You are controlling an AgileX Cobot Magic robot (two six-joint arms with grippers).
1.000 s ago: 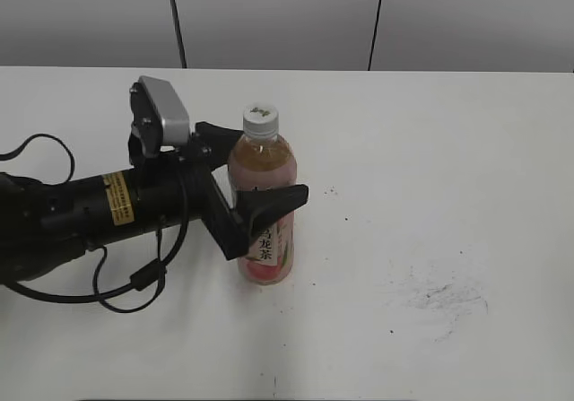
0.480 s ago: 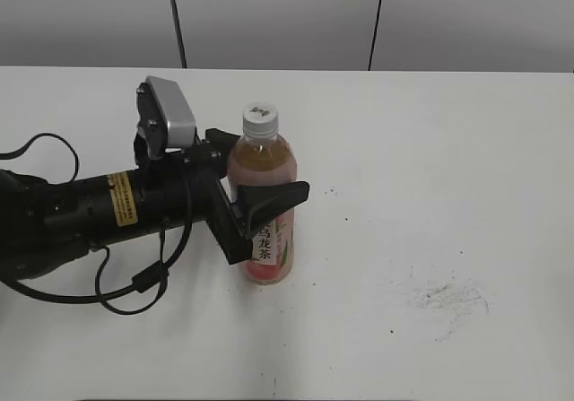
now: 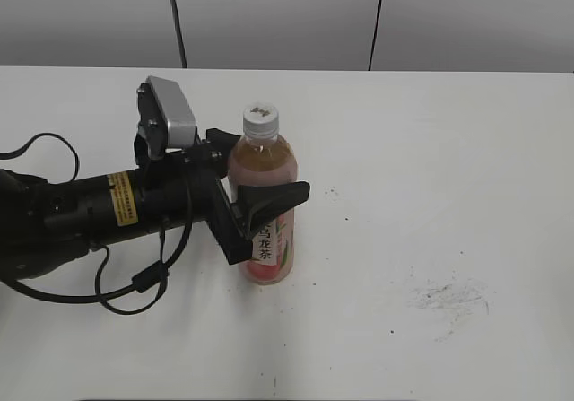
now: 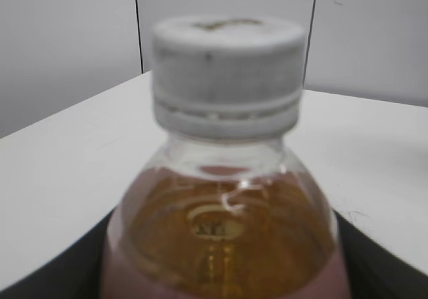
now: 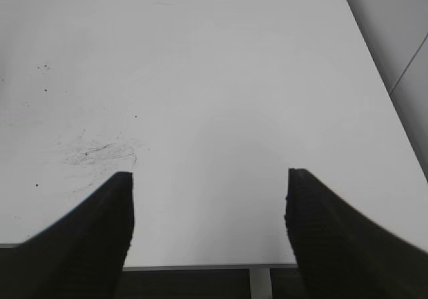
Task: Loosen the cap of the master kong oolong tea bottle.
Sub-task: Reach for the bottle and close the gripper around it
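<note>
One master kong oolong tea bottle (image 3: 265,205) is seen upright on the white desk (image 3: 430,168), left of the desk's middle in the exterior view, and one white cap (image 3: 261,118) is seated on its neck. The left tool (image 3: 260,172) is laid almost level from the left, and the bottle's body is enclosed between its two black fingers (image 3: 269,204), one behind the bottle's shoulder and one across the front above the pink label; the bottle appears to be pinched by them at that height. The cap is left free above the fingers, untouched. In the left wrist view the cap (image 4: 227,75) and the amber tea below it are shown very close and blurred. The right tool (image 5: 208,235) is seen only in its own wrist view, spread wide, with nothing held, over bare desk (image 5: 200,78) where a faint grey scuff (image 5: 100,155) is marked.
</note>
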